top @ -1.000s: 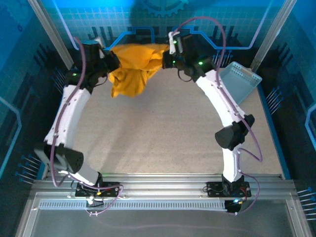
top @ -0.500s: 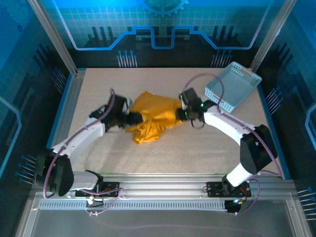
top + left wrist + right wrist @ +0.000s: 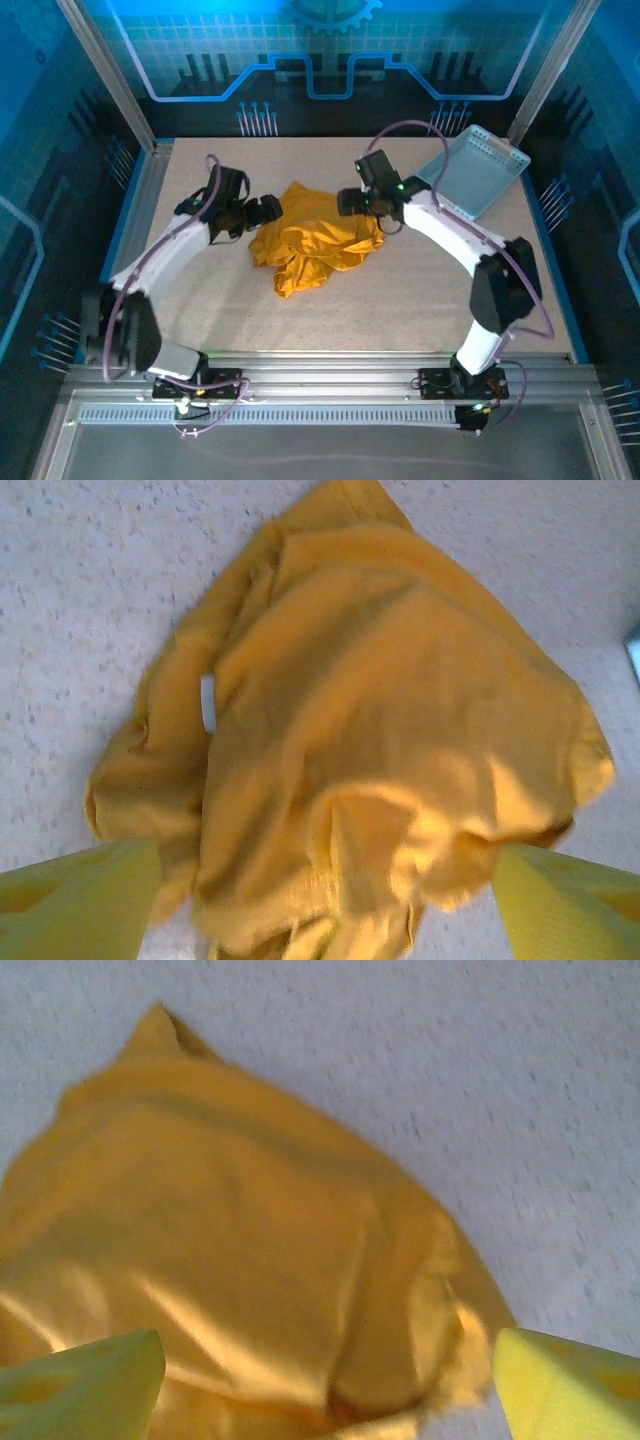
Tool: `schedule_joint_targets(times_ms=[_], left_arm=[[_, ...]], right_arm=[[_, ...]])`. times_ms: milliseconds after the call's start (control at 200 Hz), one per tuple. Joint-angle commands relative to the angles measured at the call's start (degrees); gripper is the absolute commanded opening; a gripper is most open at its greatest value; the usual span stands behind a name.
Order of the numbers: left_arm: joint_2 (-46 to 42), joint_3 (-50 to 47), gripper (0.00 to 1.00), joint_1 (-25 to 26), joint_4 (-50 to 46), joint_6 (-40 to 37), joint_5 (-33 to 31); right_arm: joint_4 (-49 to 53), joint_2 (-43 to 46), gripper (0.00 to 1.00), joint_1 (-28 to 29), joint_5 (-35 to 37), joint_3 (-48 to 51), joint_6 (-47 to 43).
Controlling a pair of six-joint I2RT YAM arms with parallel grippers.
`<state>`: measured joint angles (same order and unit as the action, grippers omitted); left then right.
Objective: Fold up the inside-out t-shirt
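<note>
We see the crumpled mustard-yellow cloth t-shirt (image 3: 315, 248) (one loose heap) between left gripper (image 3: 266, 212) and right gripper (image 3: 346, 203), both with jaws spread wide.

A pale blue-grey perforated basket (image 3: 478, 178) sits in the upper right of the top view, at the far right corner of the speckled beige table (image 3: 400, 310), and looks tilted rather than flat. Behind the table, a blue backdrop (image 3: 200, 40) shows circuit-like lines and a gear shape at top centre. Slanted metal posts (image 3: 105, 75) frame the upper corners. A ribbed metal rail (image 3: 330, 410) crosses the bottom of the frame.
</note>
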<state>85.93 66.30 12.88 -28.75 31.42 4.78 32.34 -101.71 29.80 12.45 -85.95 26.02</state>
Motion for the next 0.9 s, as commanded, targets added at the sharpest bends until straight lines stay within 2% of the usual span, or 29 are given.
schedule_joint_targets(times_ms=[0,155,310,390,535,645,755,895], left_arm=[[8.28,4.71,0.87,-0.01,-2.42,-0.11,-1.29],[18.77,11.13,0.85,0.38,-3.18,-0.17,1.91],[23.93,14.51,0.63,1.67,-2.70,0.05,4.66],[25.20,15.82,0.48,1.84,-2.93,-0.08,5.42],[26.13,19.10,0.15,1.84,-4.53,-0.72,5.77],[26.05,22.20,0.01,1.69,-6.02,-1.35,5.43],[25.71,27.46,0.00,1.12,-8.30,-1.95,5.95],[23.62,37.00,0.00,-0.80,-11.51,-1.86,6.49]], right_arm=[[5.93,-9.49,0.86,-1.88,2.43,-7.12,-0.43],[11.16,-20.28,0.86,-3.65,3.11,-17.79,-1.07],[12.62,-25.66,0.76,-3.99,-3.07,-22.47,-2.38],[12.91,-26.72,0.61,-3.88,-5.04,-23.69,-2.83],[13.27,-26.15,0.23,-4.04,-5.29,-25.80,-3.31],[14.52,-25.15,0.02,-4.05,-4.61,-29.25,-4.65],[15.92,-24.12,0.00,-4.09,-3.98,-34.15,-5.82],[19.54,-23.21,0.00,-4.23,-2.13,-46.21,-7.14]])
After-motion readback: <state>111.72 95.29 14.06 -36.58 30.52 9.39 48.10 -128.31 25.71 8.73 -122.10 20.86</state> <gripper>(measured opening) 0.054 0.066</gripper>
